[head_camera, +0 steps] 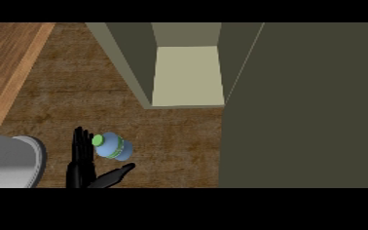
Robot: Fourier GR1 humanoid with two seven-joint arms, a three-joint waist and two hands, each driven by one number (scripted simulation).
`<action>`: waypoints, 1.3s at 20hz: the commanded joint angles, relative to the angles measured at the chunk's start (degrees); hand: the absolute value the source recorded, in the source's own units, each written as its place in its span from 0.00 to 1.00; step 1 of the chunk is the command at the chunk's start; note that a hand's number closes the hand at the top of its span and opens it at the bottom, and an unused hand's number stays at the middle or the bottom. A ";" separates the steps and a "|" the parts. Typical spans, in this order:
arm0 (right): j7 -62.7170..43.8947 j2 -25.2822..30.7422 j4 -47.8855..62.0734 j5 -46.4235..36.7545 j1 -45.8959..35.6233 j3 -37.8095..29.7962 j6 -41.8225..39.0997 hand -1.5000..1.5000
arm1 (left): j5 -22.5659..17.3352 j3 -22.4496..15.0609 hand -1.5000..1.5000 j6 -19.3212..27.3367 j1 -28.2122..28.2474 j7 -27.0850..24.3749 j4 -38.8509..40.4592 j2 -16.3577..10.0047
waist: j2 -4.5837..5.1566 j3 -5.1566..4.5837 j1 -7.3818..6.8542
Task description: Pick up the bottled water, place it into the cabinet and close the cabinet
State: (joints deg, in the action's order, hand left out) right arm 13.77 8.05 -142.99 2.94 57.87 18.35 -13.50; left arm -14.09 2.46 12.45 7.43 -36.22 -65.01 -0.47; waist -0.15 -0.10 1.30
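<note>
Bottled water (113, 147) sits between the straight fingers and spread thumb of the left hand (81, 171), not yet clasped, evidently lined up for the open cabinet (187, 75).

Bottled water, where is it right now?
Head view, lower left: the bottled water is beside the left robot hand, between its fingers and thumb, below-left of the open cabinet.

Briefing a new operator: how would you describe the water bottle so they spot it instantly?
Start at the open cabinet on the wooden counter, then look lower left to the black left hand. The bottled water sits beside it: small, pale blue, green-capped, the only colourful thing.
</note>
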 commanded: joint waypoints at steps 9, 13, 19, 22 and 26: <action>-3.40 -0.05 -5.00 -0.07 -0.51 0.89 2.01 0.00 | -7.69 3.24 1.00 -8.26 -12.21 -13.54 22.54 0.45 | 0.22 0.00 -0.54; 1.91 2.09 -3.48 3.25 3.23 -2.68 -0.84 0.00 | -9.36 6.90 1.00 -10.77 -16.26 -15.39 28.56 0.47 | 0.12 0.02 0.02; -1.92 1.46 -4.31 1.69 -0.37 -1.33 1.16 0.00 | -13.97 3.95 1.00 -14.07 -17.74 -18.91 31.34 0.47 | 0.47 -0.06 -0.36; 2.57 1.99 -1.70 0.26 2.13 -1.18 -0.24 0.00 | -12.51 1.92 1.00 -13.04 -16.29 -18.46 28.31 0.46 | 0.06 0.04 -0.04; 1.51 2.82 -3.55 3.58 2.40 -3.31 -0.53 0.00 | -9.18 -2.50 1.00 -18.34 -14.39 -15.76 25.84 -0.55 | 0.03 0.10 -0.11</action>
State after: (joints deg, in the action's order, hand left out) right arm 16.10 9.32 -142.34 2.64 58.89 17.37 -12.99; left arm -24.62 2.55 -2.62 -4.39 -54.22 -40.17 -1.38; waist -0.53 1.24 0.62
